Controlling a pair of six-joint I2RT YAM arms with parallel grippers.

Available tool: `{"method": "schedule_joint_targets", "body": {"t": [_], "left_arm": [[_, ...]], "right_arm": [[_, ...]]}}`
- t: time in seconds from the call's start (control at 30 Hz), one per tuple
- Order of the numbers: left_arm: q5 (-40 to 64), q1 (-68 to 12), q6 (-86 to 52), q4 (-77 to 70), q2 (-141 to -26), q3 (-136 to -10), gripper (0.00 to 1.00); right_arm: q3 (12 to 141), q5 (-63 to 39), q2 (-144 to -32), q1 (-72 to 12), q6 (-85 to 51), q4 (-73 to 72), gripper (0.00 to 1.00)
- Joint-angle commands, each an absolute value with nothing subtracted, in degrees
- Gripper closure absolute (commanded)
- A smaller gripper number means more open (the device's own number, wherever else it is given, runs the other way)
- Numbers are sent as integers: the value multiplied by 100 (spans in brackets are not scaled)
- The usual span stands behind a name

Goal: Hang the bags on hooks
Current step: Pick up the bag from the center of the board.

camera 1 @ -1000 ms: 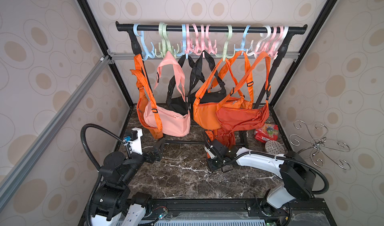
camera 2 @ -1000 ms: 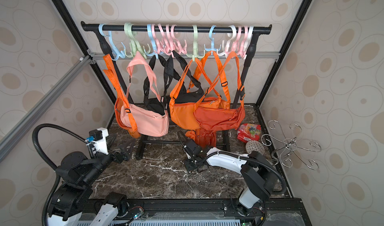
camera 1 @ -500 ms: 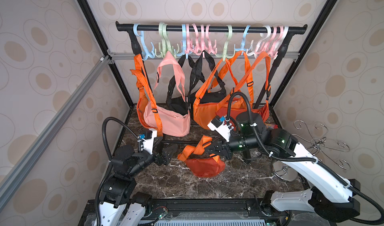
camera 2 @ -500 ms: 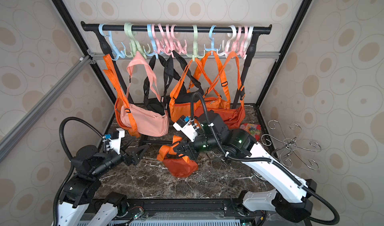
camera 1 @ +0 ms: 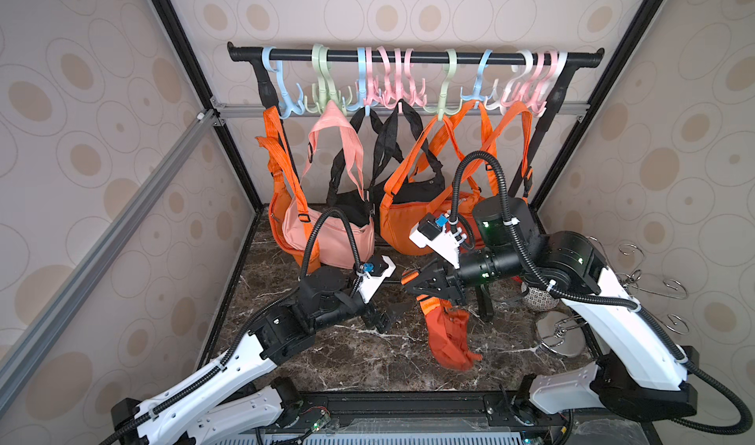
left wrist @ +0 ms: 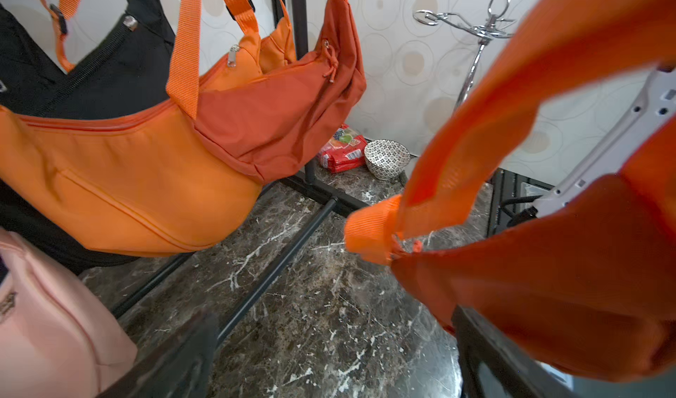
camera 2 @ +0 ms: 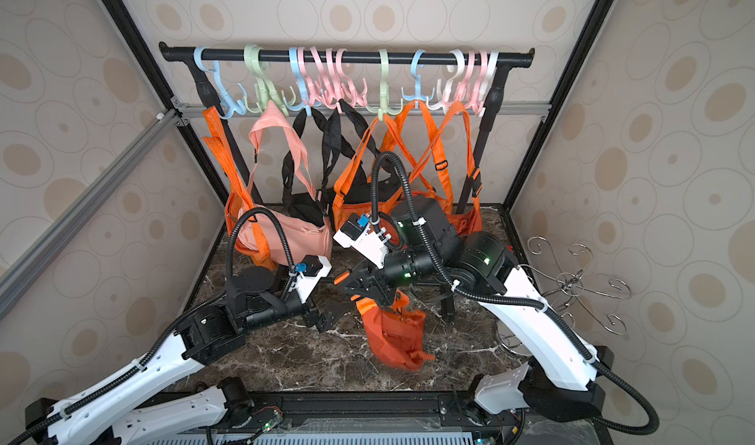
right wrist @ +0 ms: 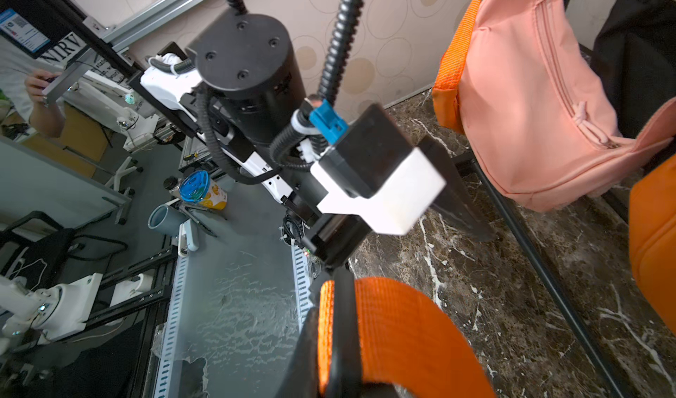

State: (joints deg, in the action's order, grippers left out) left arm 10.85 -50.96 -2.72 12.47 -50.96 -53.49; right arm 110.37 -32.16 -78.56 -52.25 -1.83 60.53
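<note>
- Lifting has carried the orange bag (camera 1: 449, 340) off the counter (camera 1: 347, 353), where it lay a moment ago. It now dangles below the right end effector (camera 1: 421, 285), which is clamped on its strap (right wrist: 384, 326).
- The left end effector (camera 1: 392, 314) has moved in beside the bag, fingers apart and empty.
- The hooks (camera 1: 445, 99) on the rail (camera 1: 429, 57) are well above, but the raise is well along.
</note>
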Motion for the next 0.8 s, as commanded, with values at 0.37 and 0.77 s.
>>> {"method": "schedule_joint_targets", "body": {"t": [0.37,0.77], "left_arm": [[27,-5277,213,-165,-5530,-5631,2],[170,-5647,95,-2189,-5869,-4936,10]], "right_arm": [[11546,-4521,-7764,-5204,407,6908,100],[11138,-4214,-7205,-5130,374,6560,100]]}}
